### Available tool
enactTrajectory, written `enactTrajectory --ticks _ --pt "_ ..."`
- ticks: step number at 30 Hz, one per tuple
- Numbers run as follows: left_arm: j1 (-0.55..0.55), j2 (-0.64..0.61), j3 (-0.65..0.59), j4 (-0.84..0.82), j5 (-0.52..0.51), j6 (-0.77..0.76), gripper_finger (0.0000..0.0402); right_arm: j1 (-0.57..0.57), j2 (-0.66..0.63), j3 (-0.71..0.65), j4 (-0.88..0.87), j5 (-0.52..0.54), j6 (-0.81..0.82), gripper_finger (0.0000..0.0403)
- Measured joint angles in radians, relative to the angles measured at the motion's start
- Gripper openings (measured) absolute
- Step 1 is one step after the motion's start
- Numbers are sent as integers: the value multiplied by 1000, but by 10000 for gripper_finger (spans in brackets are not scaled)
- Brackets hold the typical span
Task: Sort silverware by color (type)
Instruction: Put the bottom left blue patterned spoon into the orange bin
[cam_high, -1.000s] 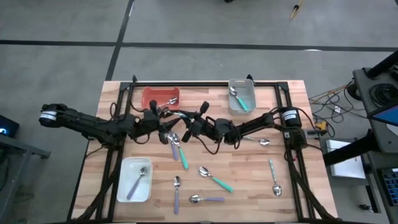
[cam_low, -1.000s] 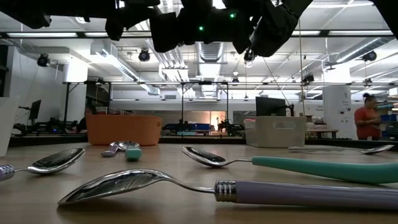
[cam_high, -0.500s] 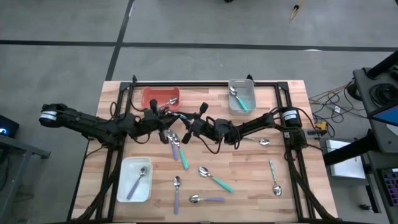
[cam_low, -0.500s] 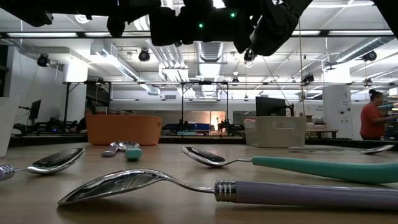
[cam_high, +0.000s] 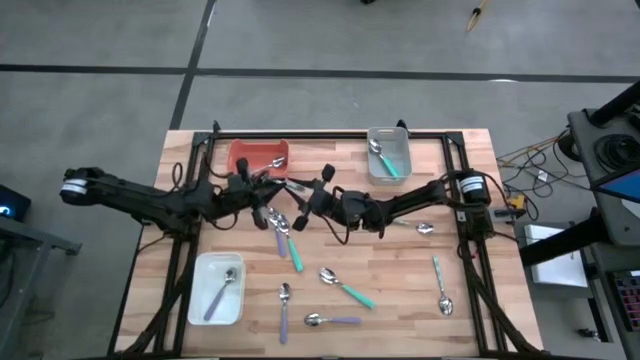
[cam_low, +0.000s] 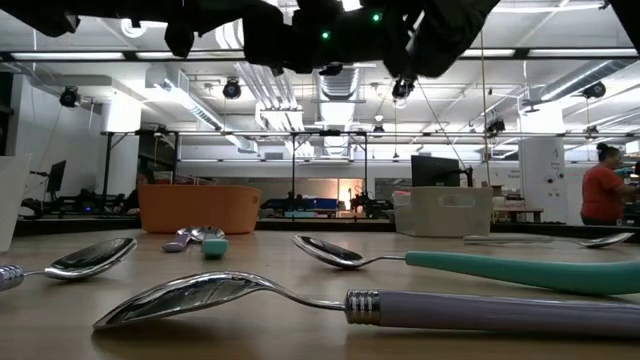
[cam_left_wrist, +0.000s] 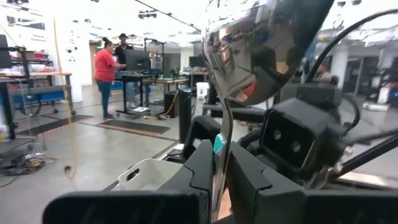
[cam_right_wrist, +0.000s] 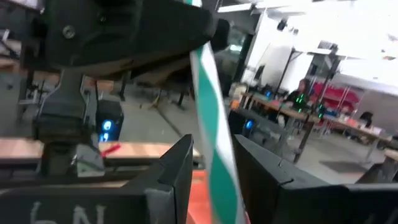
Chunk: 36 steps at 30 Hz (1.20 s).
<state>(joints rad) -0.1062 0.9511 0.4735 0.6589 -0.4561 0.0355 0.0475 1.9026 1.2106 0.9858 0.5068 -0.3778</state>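
Above the table's middle, our left gripper (cam_left_wrist: 216, 180) clamps a teal spoon (cam_left_wrist: 255, 50) while our right gripper (cam_right_wrist: 208, 180) stands loosened around its handle; a weak pinch could drop it.

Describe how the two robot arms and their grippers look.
Both arms are dark, slim and jointed, with black cables looping alongside. The left arm ends at a pale round joint cap, as does the right arm. The fingers are flat, dark, angular blocks.

We see even overhead ceiling light, soft faint shadows on the tabletop (cam_high: 400, 270), blown-out glare in both wrist views, blurred close fingers (cam_right_wrist: 180, 168), mirror-bright reflections on the nearest spoon (cam_low: 200, 296).
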Motion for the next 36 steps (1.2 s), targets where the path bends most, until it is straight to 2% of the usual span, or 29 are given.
enactTrajectory --ticks 10,19,25,30,36 --pt "16 -15 105 -111 -25 87 8 -4 -78 0 -222 17 164 107" --pt "24 9 185 -111 -60 81 7 -30 -84 -2 -285 4 185 107" --pt "27 4 222 -192 -62 87 7 -38 -83 -3 -393 18 181 107" --pt "41 -3 280 -423 -62 34 7 -35 -96 -4 -550 17 206 107" --pt "45 6 401 -879 -56 -52 7 -32 -194 -4 -850 17 252 107"
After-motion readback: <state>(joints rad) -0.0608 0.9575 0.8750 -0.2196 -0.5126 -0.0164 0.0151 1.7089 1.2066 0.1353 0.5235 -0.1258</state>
